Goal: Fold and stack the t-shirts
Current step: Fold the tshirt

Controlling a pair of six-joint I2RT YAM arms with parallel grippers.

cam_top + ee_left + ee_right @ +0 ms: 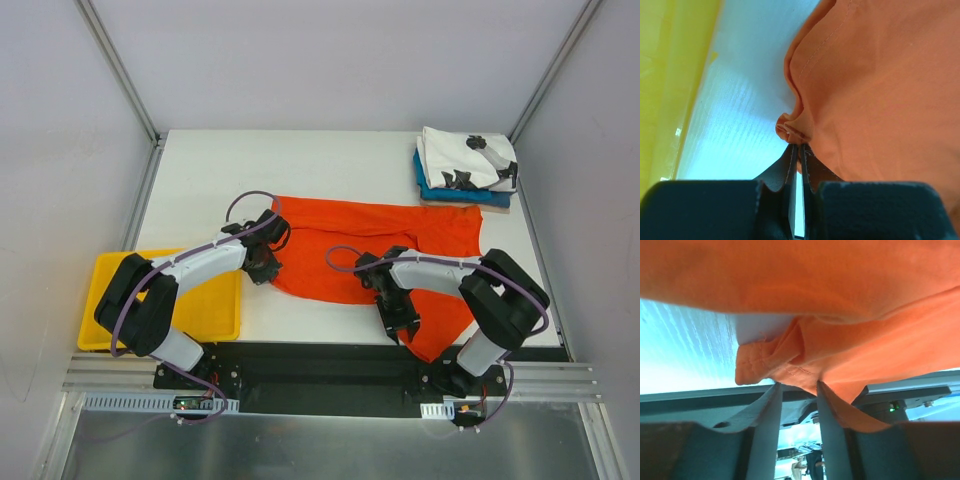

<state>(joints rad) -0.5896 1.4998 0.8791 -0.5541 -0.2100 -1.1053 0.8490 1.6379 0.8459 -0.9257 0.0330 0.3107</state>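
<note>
Though hidden from above, left pincer (799, 150) clamped on orange shirt (880, 90) (right pincer (797, 390) parted).

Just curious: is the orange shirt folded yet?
Not neatly: the orange shirt lies partly spread and rumpled across the table, one corner draping over its near edge.

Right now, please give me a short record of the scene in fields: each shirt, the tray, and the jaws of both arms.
orange-red t-shirt: spread across table centre, unfolded
white t-shirt with black marks: folded, on top of teal-blue t-shirt, far right corner
yellow tray: near left, nothing seen inside
left gripper: jaws shut on orange-red t-shirt's edge
right gripper: jaws apart, shirt hem at their tips
</note>
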